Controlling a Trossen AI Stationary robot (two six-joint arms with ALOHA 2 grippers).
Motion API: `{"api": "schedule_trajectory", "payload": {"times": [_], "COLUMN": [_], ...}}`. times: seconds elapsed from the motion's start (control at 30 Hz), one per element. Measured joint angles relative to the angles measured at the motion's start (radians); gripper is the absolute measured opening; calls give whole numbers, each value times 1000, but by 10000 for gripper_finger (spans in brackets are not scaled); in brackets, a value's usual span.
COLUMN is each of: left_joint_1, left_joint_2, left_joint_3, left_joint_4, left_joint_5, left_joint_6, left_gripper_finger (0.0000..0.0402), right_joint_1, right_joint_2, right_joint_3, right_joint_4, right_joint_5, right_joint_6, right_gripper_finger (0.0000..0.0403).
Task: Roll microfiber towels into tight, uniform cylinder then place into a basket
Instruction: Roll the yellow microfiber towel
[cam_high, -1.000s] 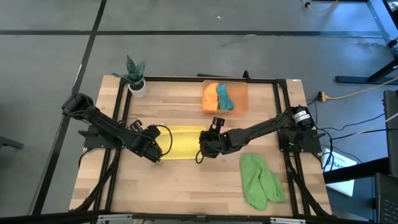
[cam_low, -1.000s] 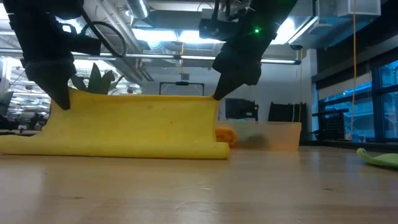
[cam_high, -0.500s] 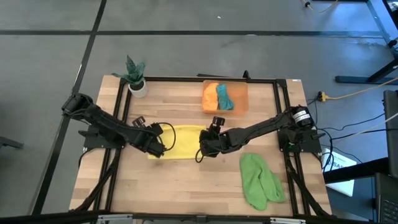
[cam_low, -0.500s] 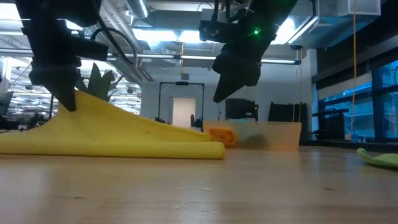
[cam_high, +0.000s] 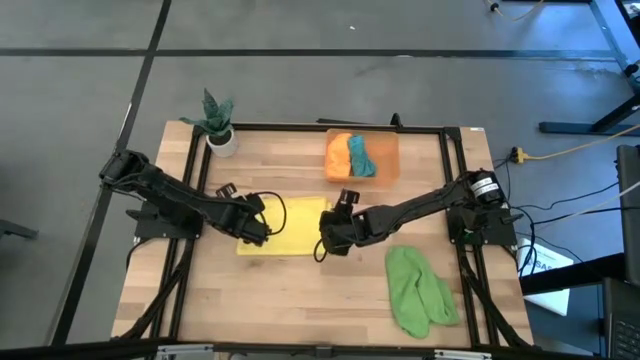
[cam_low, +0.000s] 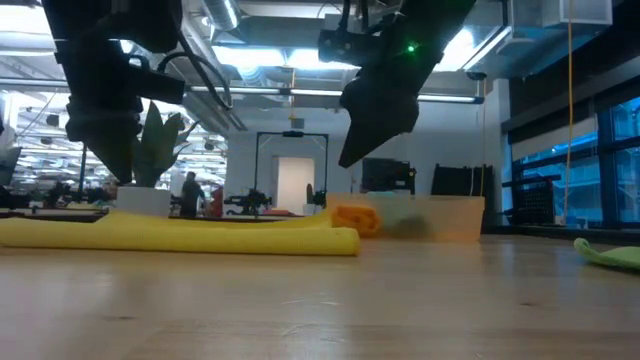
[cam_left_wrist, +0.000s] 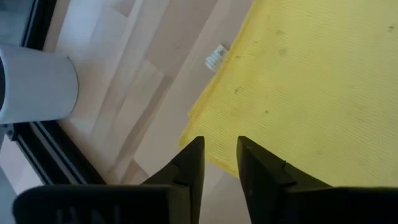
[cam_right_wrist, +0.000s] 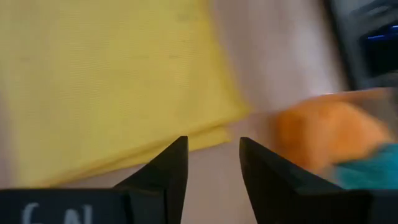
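The yellow towel (cam_high: 295, 228) lies flat on the table's middle, folded over on itself (cam_low: 180, 235). My left gripper (cam_high: 262, 237) hangs open just above the towel's left end (cam_left_wrist: 221, 149) and touches nothing. My right gripper (cam_high: 325, 244) hangs open above the towel's right end (cam_right_wrist: 211, 152), also clear of it. The orange plastic basket (cam_high: 390, 150) stands at the far edge with an orange towel (cam_high: 338, 157) and a teal towel (cam_high: 360, 155) in it. A light green towel (cam_high: 418, 290) lies loose near the right front.
A white pot with a green plant (cam_high: 220, 130) stands at the far left corner, also seen in the left wrist view as the white pot (cam_left_wrist: 34, 87). A black frame (cam_high: 300, 128) borders the table. Bare wood lies in front of the yellow towel.
Both grippers held the yellow towel's raised edge up. The right one opened first and its end dropped; then the left gripper moved toward the far edge, opened and let go. The raised layer has fallen flat onto the layer below.
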Motion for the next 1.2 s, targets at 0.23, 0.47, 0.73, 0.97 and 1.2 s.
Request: {"api": "schedule_trajectory", "payload": {"times": [0.23, 0.47, 0.73, 0.97, 1.2], "left_joint_1": [-30, -65, -84, -93, -151], "left_joint_2": [0, 0, 0, -3, -2], "left_joint_3": [-3, -100, -188, -227, -217], "left_joint_4": [120, 296, 324, 335, 348], "left_joint_5": [48, 138, 150, 225, 269], "left_joint_6": [50, 105, 98, 43, -5], "left_gripper_finger": [79, 81, 81, 78, 78], "right_joint_1": [3, 12, 12, 10, -4], "right_joint_2": [4, 49, 105, 116, 116], "right_joint_3": [0, 0, 0, 0, 0], "right_joint_4": [83, 173, 209, 204, 199], "right_joint_5": [-316, -355, -446, -414, -385], "right_joint_6": [0, -62, -82, -79, -53], "right_gripper_finger": [146, 146, 146, 146, 146]}}
